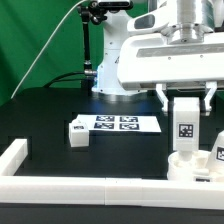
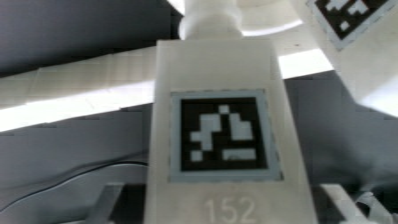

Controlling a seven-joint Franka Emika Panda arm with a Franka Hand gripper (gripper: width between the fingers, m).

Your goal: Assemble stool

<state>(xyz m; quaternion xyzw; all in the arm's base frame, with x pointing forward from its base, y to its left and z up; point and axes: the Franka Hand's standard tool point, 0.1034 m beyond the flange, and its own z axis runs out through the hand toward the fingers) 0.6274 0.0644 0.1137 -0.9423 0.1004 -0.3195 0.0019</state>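
Set slightly above the near side of the table (image 1: 40,115), the exterior camera looks over the white border rail (image 1: 100,186) in its foreground. It faces across the marker board (image 1: 115,123) toward the arm's base (image 1: 112,65) and a green curtain (image 1: 30,40), taking in the workspace from middle range. The wrist camera sits very close to a tagged leg (image 2: 222,110), which fills its frame, with the surroundings blurred. Both views share that leg (image 1: 184,122), seen at the exterior view's right.
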